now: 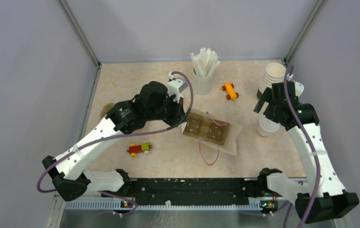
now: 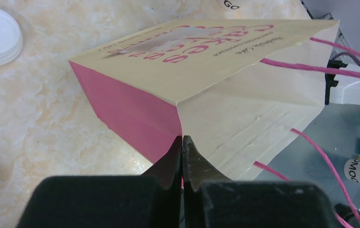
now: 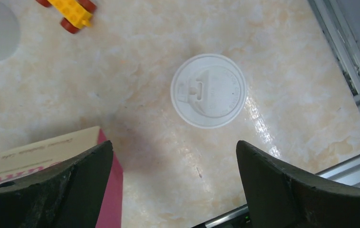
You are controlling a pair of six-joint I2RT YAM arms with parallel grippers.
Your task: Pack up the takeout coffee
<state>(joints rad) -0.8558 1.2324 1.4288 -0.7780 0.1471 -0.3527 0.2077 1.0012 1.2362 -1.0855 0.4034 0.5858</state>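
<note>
While over lid (image 3: 209,90), right pincer (image 3: 173,152) wide.

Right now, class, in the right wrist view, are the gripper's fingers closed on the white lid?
No: the right gripper stands wide open, its fingers well apart, and the white lid lies untouched beyond them.

Left arm (image 1: 97,137): extended forward and inward, elbow bent.
Left gripper (image 2: 182,138): fingers (image 2: 167,164) pressed together, no gap seen at the tips.
Right arm (image 1: 311,142): raised steeply along the right side, wrist pointed down.
Right gripper (image 3: 173,152): spread wide, fingers (image 3: 273,185) seen at opposite edges of the wrist view.
</note>
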